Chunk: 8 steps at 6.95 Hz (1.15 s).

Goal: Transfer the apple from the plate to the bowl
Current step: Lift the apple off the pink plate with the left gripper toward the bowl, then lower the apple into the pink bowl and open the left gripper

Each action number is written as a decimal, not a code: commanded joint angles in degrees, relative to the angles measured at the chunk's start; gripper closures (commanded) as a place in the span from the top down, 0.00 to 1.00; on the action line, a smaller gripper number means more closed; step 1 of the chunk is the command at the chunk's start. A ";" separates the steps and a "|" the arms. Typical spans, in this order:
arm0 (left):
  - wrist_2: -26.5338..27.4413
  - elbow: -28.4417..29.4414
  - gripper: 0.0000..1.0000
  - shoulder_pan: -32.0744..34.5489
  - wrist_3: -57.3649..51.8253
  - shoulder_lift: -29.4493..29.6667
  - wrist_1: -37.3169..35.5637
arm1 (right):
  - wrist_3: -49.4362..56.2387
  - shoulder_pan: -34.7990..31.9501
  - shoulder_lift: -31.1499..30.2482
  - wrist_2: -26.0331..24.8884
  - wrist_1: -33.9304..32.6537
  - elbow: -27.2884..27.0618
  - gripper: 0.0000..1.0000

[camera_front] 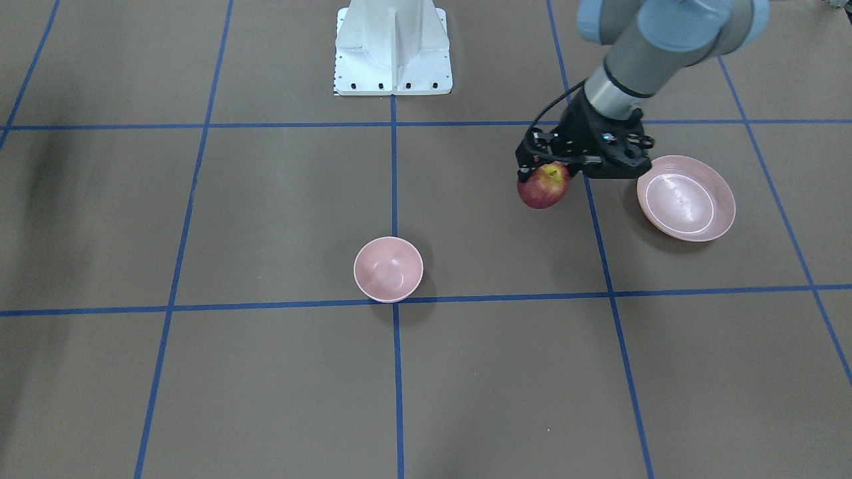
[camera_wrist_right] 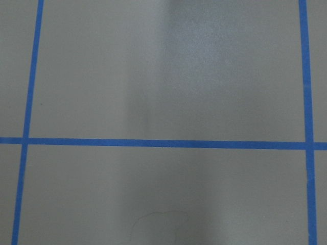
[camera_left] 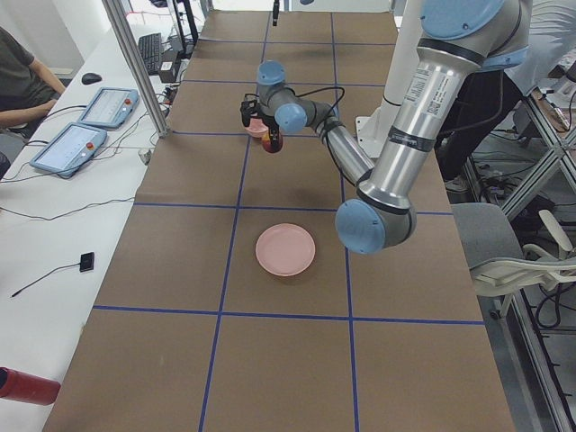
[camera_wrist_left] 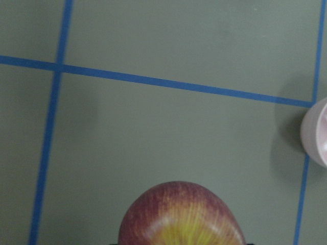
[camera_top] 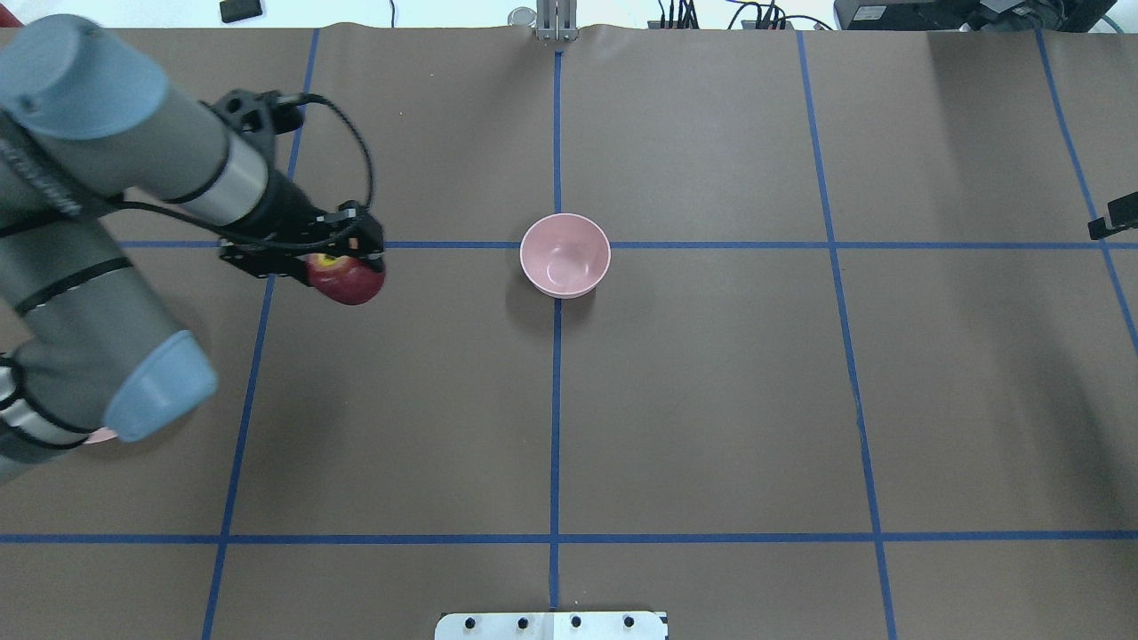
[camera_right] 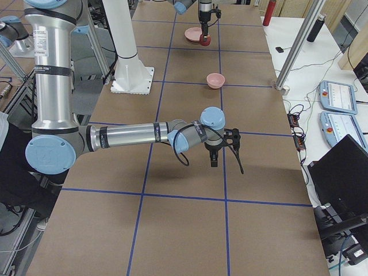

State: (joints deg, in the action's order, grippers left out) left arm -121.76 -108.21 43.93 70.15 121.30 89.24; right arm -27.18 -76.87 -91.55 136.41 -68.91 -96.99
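Observation:
My left gripper [camera_front: 542,174] is shut on the dark red apple [camera_front: 544,187] and holds it above the table, between the plate and the bowl. The empty pale pink plate [camera_front: 685,197] lies just beside the gripper, on the side away from the bowl. The small pink bowl [camera_front: 388,269] stands empty on the table's centre line. In the overhead view the apple [camera_top: 347,279] is well to the left of the bowl [camera_top: 564,255]. The left wrist view shows the apple's top [camera_wrist_left: 181,217] and the bowl's rim [camera_wrist_left: 318,132] at the right edge. My right gripper [camera_right: 214,158] hovers over bare table; it is wide open.
The brown table is marked by blue tape lines [camera_top: 556,400]. The robot's white base [camera_front: 393,50] stands at the table's edge. Tablets [camera_left: 76,144] and a red bottle [camera_left: 27,385] sit on a side bench.

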 commanded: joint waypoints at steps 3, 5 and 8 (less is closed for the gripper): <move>12.78 30.98 0.00 -8.24 8.51 30.10 -2.95 | 0.20 0.05 -0.12 -0.09 0.01 0.31 1.00; 13.83 34.98 0.00 -9.56 10.43 30.49 1.70 | 0.20 0.05 -0.12 -0.18 0.01 0.31 1.00; 14.27 39.64 0.00 -9.56 10.18 31.01 4.09 | 0.20 0.14 -0.12 -0.09 0.01 0.48 1.00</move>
State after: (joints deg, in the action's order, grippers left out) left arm -107.57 -70.07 34.40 80.28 152.25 92.24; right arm -26.98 -76.78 -91.67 136.29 -68.91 -96.66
